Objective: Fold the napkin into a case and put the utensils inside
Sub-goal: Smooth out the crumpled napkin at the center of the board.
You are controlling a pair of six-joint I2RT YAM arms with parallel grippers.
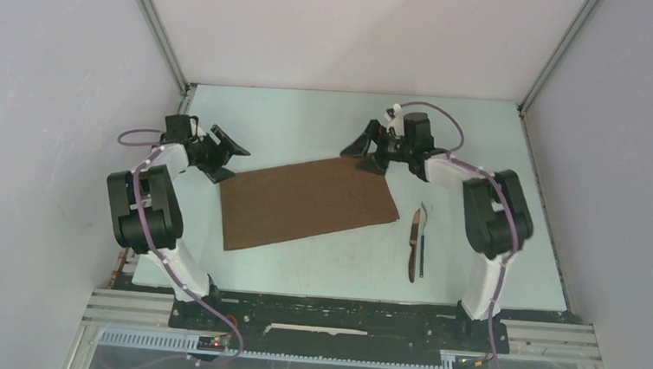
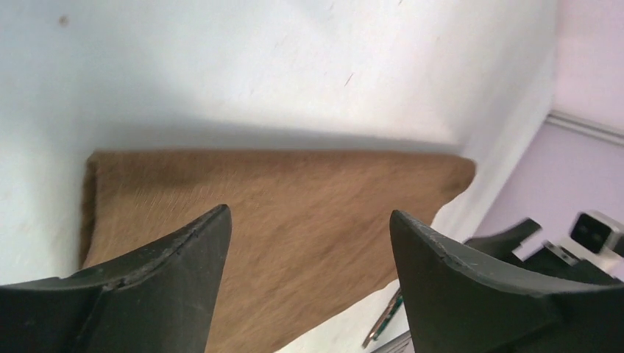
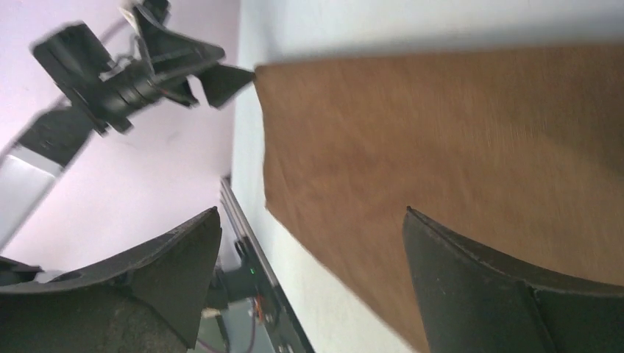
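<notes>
The left gripper (image 1: 234, 161) is standing with its jaws spread wide and gripping nothing. It is hovering just off the napkin's far left corner. In its wrist view the two dark fingers (image 2: 158, 283) are framing bare brown cloth, with nothing between them. The right gripper (image 1: 358, 155) is likewise gaping open and empty, and it is hanging just beyond the napkin's far right corner. Its own camera is looking down the cloth towards the other arm.

The napkin (image 1: 309, 202) is lying flat as a slanted brown rectangle, its right end angling farther away than its left. Neither gripper is pinching it. The utensils are resting to the right of the napkin, a little apart from its right edge. They are the wooden-handled knife (image 1: 413, 247) and, just beside it on the side away from the napkin, the thinner dark piece (image 1: 423, 248). The pale table (image 1: 311, 114) is showing all around the napkin.
</notes>
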